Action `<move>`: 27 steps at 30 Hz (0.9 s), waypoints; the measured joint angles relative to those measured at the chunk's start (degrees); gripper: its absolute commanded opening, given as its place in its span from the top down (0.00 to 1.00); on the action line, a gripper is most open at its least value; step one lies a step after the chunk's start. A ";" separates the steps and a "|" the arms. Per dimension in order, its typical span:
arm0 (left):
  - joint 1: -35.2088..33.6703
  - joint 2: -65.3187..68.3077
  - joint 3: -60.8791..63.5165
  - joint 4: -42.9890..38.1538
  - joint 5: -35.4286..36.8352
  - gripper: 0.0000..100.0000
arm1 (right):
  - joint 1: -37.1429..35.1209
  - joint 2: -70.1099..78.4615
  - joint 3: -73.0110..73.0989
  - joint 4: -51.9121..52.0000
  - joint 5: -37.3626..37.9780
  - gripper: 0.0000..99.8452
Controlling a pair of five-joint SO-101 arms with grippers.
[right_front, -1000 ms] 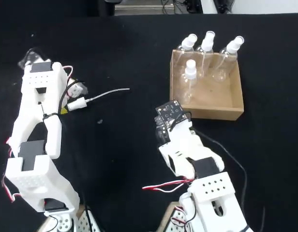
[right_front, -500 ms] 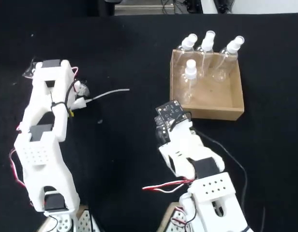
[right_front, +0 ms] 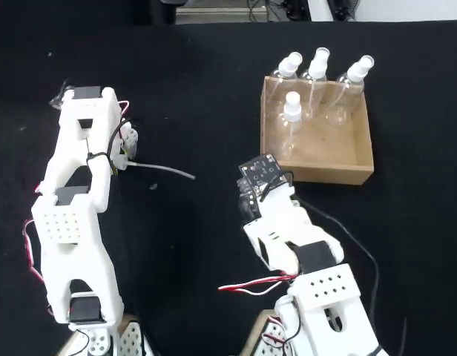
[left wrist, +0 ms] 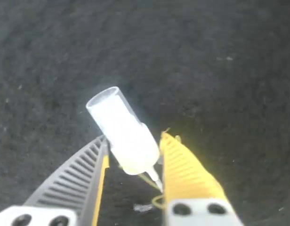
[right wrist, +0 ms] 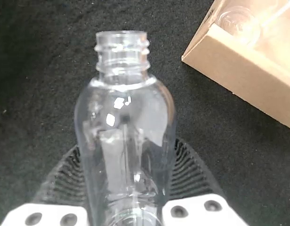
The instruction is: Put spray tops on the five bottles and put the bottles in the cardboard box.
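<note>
My left gripper (left wrist: pixel 133 157) is shut on a white spray top (left wrist: pixel 124 134), whose cap end sticks out past the fingertips. In the high view that gripper (right_front: pixel 123 152) is at the left of the table, and the top's thin dip tube (right_front: pixel 165 170) trails to the right over the black cloth. My right gripper (right wrist: pixel 128 150) is shut on a clear bottle (right wrist: pixel 124 117) with a bare threaded neck. In the high view this gripper (right_front: pixel 252 194) is just left of the cardboard box's (right_front: pixel 329 174) near corner. Several bottles with spray tops (right_front: pixel 291 111) stand in the box.
A black cloth (right_front: pixel 191 89) covers the table. The box's corner (right wrist: pixel 248 80) lies close beside the held bottle's neck. The near right part of the box floor (right_front: pixel 340 148) is bare. Loose red and white wires (right_front: pixel 251 283) hang by the right arm's base.
The left arm has moved down to the spray top. The dip tube has turned from pointing up-right to down-right. The right arm has not moved.
</note>
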 measured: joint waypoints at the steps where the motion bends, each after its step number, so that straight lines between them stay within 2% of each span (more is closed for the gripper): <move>1: 0.09 0.00 0.26 0.00 -1.85 0.97 | 0.00 0.00 0.00 0.00 0.00 0.99; 4: 0.09 -0.62 0.79 0.00 -8.44 0.97 | 0.00 0.00 0.00 0.00 0.00 0.99; 7: 0.09 -1.93 1.23 0.44 -18.46 0.97 | 0.00 0.00 0.00 0.00 0.00 0.99; 11: 0.62 -4.66 1.32 5.80 -39.82 0.95 | 0.00 0.00 0.00 0.00 0.00 0.99; 13: 2.20 -5.98 1.32 9.76 -51.52 0.89 | 0.00 0.00 0.00 0.00 0.00 0.99; 15: 2.90 -6.24 1.32 12.31 -59.25 0.82 | 0.00 0.00 0.00 0.00 0.00 0.99; 18: 1.32 -6.15 1.32 13.01 -61.54 0.75 | 0.00 0.00 0.00 0.00 0.00 0.99; 24: -1.93 -4.04 1.32 13.01 -61.80 0.77 | 0.00 0.00 0.00 0.00 0.00 0.99; 27: -1.76 -3.96 1.32 13.01 -59.52 0.77 | 0.00 0.00 0.00 0.00 0.00 0.99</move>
